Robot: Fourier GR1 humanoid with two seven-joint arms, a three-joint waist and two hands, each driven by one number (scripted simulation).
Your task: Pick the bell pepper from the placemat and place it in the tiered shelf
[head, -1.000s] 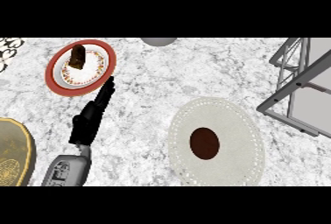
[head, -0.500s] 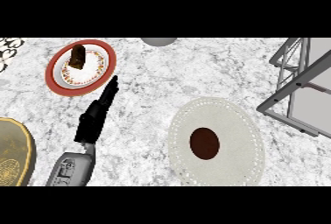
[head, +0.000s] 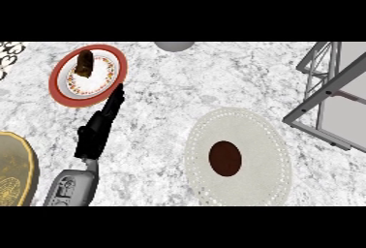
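Bell pepper (head: 225, 158) on placemat (head: 268, 145), lower right of left hand (head: 100, 128); fingers straight, holding nothing; right hand unseen.

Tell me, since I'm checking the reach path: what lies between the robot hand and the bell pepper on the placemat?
In the head view, only bare marble counter separates the left robot hand from the placemat holding the dark bell pepper.

One head view looks steeply down onto the marble counter (head: 164, 92) from above.
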